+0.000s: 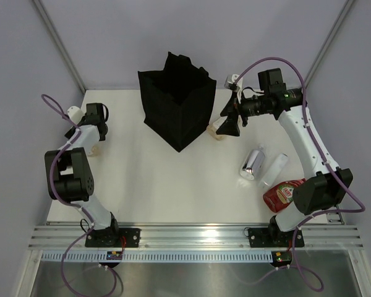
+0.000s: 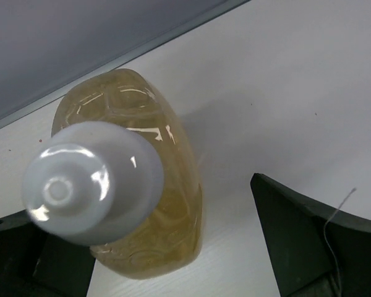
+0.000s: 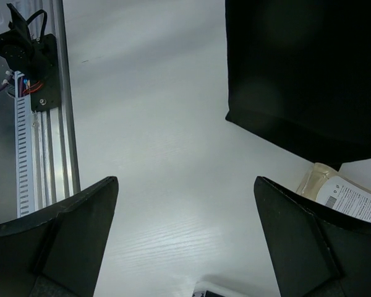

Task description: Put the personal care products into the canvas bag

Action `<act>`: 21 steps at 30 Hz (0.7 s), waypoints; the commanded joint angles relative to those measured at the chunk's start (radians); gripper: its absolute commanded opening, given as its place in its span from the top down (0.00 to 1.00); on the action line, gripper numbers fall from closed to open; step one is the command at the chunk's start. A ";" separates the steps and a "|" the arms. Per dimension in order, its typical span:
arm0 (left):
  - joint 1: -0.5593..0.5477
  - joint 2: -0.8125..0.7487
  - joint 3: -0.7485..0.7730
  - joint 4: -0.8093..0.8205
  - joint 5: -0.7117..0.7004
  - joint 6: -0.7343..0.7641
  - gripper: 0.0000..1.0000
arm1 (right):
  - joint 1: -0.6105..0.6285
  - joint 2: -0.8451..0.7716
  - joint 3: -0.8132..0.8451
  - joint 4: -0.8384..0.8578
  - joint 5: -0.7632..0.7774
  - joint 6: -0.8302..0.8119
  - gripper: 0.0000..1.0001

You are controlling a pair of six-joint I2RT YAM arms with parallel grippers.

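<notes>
The clear amber bottle with a white cap (image 2: 130, 204) stands upright at the table's far left (image 1: 95, 149). My left gripper (image 2: 173, 260) is open and straddles it from above (image 1: 89, 137); its right finger (image 2: 315, 241) stands clear of the bottle. The black canvas bag (image 1: 176, 105) stands open at the back middle. My right gripper (image 1: 229, 127) is open and empty just right of the bag (image 3: 303, 68), above a pale peach bottle (image 1: 215, 132) with a white label (image 3: 343, 192). The silver bottle (image 1: 253, 163), translucent white bottle (image 1: 274, 170) and red bottle (image 1: 283, 193) lie at right. The orange bottle is out of view.
The aluminium rail (image 1: 198, 238) with both arm bases runs along the near edge and shows in the right wrist view (image 3: 43, 105). Grey walls enclose the table at the back and sides. The right arm's elbow (image 1: 318, 192) hangs over the red bottle.
</notes>
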 commanded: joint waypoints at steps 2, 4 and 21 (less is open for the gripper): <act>0.004 0.077 0.100 0.050 -0.148 0.007 0.01 | -0.013 -0.026 0.022 -0.029 -0.022 -0.033 0.01; 0.004 0.099 0.116 0.063 -0.165 0.036 0.01 | -0.015 -0.015 0.033 -0.040 -0.014 -0.034 0.00; 0.062 0.185 0.151 0.109 -0.116 0.096 0.02 | -0.038 0.045 0.129 -0.100 0.015 0.035 0.00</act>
